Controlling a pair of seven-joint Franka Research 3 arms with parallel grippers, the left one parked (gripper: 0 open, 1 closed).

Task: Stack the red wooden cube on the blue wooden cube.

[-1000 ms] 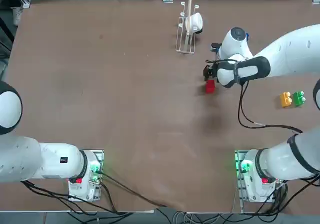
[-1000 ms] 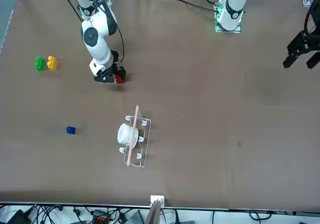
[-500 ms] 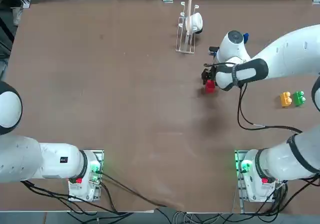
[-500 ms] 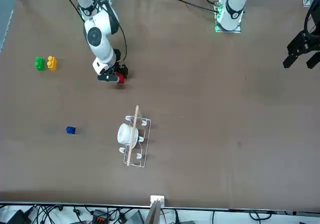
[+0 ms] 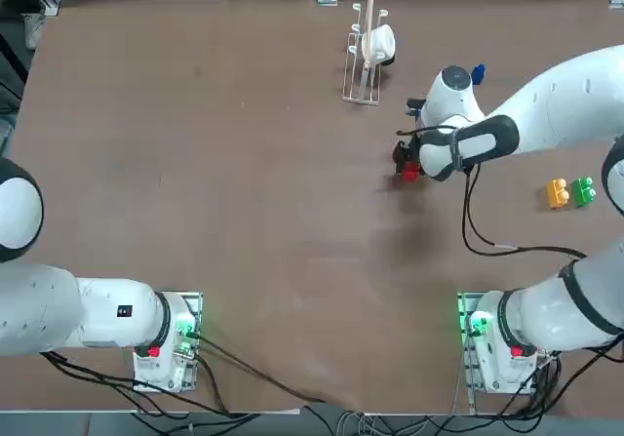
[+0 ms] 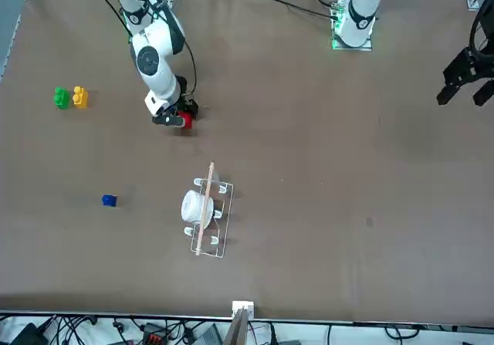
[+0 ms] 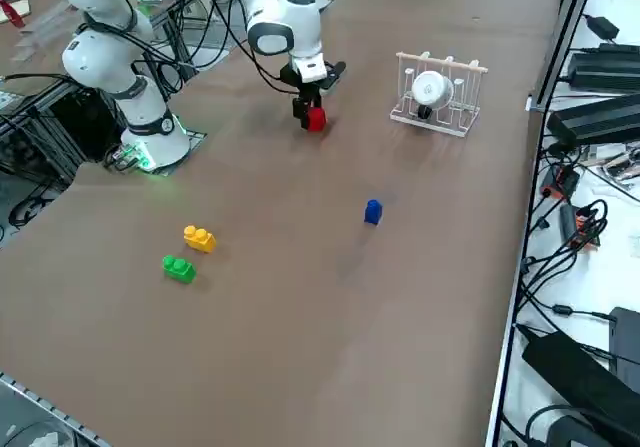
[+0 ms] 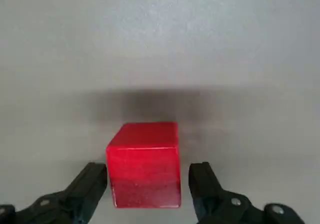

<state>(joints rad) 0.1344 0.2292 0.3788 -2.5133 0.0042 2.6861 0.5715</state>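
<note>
We see a plain bright red cube [image 8: 145, 171] and a plain dark blue cube [image 6: 109, 201]. Our studded blocks are yellow [image 7: 199, 238] and green [image 7: 179, 269]. We find the table [image 5: 244, 212] brown, the rack [image 7: 437, 94] white, and the arm [image 5: 561, 104] white with black bands.

robotics lab, white jointed robot arms [image 5: 556, 99] mounted along a broad brown worktable [image 5: 273, 192], metal-profile framing [image 7: 515, 297], loose black cables [image 7: 585, 232], electronics on a white side surface [image 7: 620, 252]
</note>
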